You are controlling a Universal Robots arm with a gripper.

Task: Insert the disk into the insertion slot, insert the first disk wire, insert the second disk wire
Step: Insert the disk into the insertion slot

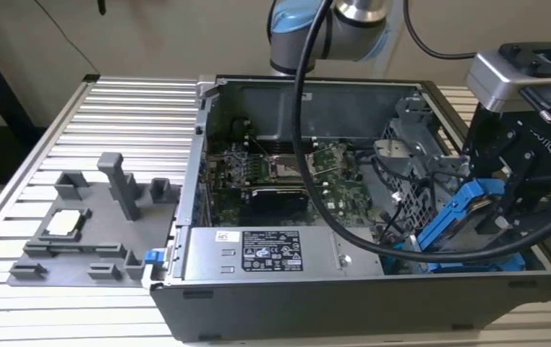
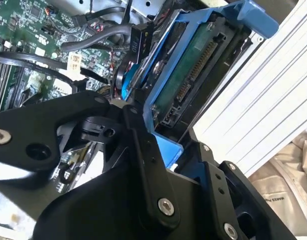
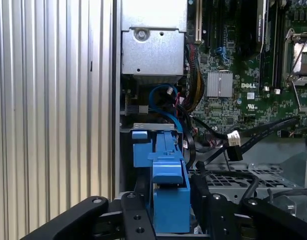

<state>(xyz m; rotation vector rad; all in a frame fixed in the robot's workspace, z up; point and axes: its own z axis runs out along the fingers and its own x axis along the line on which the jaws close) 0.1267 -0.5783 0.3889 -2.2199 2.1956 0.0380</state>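
While the gripper (image 1: 495, 211) has its fingers (image 3: 206, 210) part open around the blue carrier (image 3: 168, 200), the disk (image 1: 454, 225) stands on edge, tilted, inside the case (image 1: 285, 307) at its end on the exterior view's right. Just under it, low in the case, lies the blue-railed slot (image 1: 478, 264), close by the disk's lower end; whether they touch I cannot tell. So I judge the first step is in hand, the disk partly in and not seated. Seating it would call for squaring the carrier to the slot and pressing gently. Deeper in the case, a loose wire (image 3: 233, 140) hangs over the board (image 1: 285, 173), and the disk's connector (image 2: 193, 70) looks bare
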